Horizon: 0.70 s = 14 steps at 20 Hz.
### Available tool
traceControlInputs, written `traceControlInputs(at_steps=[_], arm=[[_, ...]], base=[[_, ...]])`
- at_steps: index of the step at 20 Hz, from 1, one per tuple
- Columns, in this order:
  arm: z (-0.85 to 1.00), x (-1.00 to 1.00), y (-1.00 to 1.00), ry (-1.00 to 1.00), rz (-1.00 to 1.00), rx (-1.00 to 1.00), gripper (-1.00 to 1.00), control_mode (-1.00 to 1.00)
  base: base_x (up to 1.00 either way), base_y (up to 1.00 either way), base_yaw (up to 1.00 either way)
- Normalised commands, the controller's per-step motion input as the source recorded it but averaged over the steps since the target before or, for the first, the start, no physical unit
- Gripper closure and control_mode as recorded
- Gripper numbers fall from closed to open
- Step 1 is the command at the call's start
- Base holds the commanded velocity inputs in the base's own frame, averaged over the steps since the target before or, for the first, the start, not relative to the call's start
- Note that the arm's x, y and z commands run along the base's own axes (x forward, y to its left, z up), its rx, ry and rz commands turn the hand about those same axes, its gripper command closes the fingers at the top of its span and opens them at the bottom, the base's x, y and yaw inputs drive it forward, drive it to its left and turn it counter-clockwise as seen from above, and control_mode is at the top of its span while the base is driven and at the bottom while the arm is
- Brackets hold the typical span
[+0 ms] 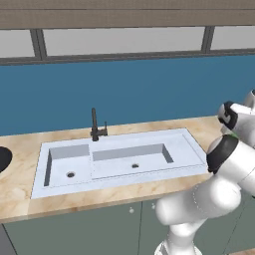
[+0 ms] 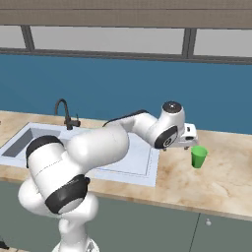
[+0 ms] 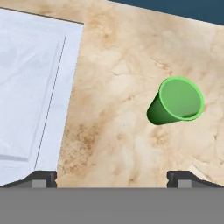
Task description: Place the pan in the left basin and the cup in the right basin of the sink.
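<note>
the cup (image 3: 177, 101) stands upright on the tan marbled counter (image 3: 122, 57), to the right of the sink (image 1: 189, 149) and well clear of its rim; seen from the hand it shows its open mouth, nothing inside. in the right base view the cup (image 2: 199, 156) sits just beyond and below the hand. the gripper (image 3: 112, 178) hangs above the counter with its two dark tips spread as wide as they go, nothing between them, the cup apart from both tips and nearer the right one (in the hand view it lies up and to the right of the gap).

the sink's broad pale rim runs along the left of the hand view. from the left base view the left basin (image 1: 67, 167) and the right basin (image 1: 132, 159) each show a small round drain and nothing else in them. the black faucet (image 1: 95, 127) rises behind the divider. the pan (image 1: 3, 158) shows as a dark curved edge on the counter at the far left, left of the sink.
</note>
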Motion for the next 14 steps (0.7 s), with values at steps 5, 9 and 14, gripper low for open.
traceControlInputs(at_steps=[5,9,14], arm=[[-0.18,0.20,-0.26,0.00,0.00,0.00,-1.00,-1.00],[-0.21,0.24,-0.27,0.00,0.00,0.00,-1.00,-1.00],[-0.21,0.27,-0.25,0.01,0.00,0.00,-1.00,-1.00]], base=[[0.00,0.00,0.00],[0.00,0.00,0.00],[0.00,0.00,0.00]])
